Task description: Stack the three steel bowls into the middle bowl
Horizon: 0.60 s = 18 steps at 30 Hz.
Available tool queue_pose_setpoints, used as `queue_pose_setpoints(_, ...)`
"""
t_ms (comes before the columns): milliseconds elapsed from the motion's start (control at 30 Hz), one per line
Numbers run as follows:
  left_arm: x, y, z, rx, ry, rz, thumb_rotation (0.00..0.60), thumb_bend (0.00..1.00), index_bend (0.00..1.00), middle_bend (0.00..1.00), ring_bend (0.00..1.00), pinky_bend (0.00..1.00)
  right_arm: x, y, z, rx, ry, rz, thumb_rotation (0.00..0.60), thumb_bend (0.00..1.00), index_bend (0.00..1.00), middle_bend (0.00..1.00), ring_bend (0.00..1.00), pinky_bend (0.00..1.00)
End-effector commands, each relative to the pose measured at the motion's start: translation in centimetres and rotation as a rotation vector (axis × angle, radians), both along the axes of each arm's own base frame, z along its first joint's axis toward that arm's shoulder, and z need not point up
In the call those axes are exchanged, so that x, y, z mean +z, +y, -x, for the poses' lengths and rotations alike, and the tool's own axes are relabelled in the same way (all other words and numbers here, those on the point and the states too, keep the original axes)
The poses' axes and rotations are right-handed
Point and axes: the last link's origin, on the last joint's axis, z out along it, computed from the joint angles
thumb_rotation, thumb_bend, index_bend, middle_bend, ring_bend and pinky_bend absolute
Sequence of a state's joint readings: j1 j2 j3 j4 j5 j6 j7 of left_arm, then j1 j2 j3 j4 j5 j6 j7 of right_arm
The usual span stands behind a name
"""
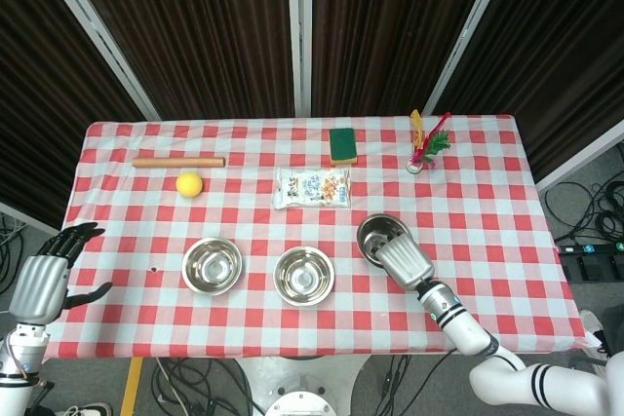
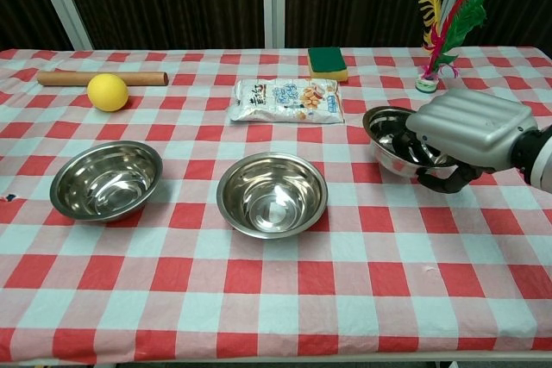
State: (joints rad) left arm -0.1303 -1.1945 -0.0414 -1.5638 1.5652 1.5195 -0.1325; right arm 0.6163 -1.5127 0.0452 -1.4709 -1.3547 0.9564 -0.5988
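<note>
Three bowls: I am working the right bowl first; the middle bowl and left bowl are sitting well off to the thumb side of my fingers, on the checked cloth.
Grip: my right hand is holding the right bowl by its near rim, fingers curling down inside it and the thumb hooking beneath; the bowl is tilting, apparently coming off the cloth.
Slip risk: I am judging the rim pinch shallow, so smooth steel could be sliding out as I carry it.
Clatter risk: releasing too high or off-centre could be knocking the middle bowl aside.
Right arm pose: forearm reaching in from the near right corner, palm facing down.
Left hand: idling off the table edge, fingers apart, holding nothing.
</note>
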Motion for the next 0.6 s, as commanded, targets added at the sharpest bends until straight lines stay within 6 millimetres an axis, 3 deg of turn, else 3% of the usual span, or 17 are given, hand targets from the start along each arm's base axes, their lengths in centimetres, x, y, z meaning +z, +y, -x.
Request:
queue_pose_setpoints(33,0.2,0.1,0.0,-0.001,-0.003,-0.01,0.6,0.14,0.27,0.29,0.21,0.28,0.2,0.0,-1.0,0.031,-0.013,0.006,0.6,0.43,0.69,0.6,0.51,0.56)
queue_pose_setpoints(333,1.0,0.1,0.1,0.004,-0.01,-0.045,0.6,0.14,0.27,0.29,0.21,0.28,-0.4,1.3,-7.1,0.204,-0.049,-0.046,0.6,0.43,0.69,0.6,0.51,0.56)
queue_pose_setpoints(600,1.5,0.0,0.4,0.008,-0.019,-0.063,0.6,0.14,0.27,0.29,0.21,0.28,-2.4,2.6,-9.9,0.258,-0.057,-0.113,0.6,0.44,0.69,0.6,0.5,0.56)
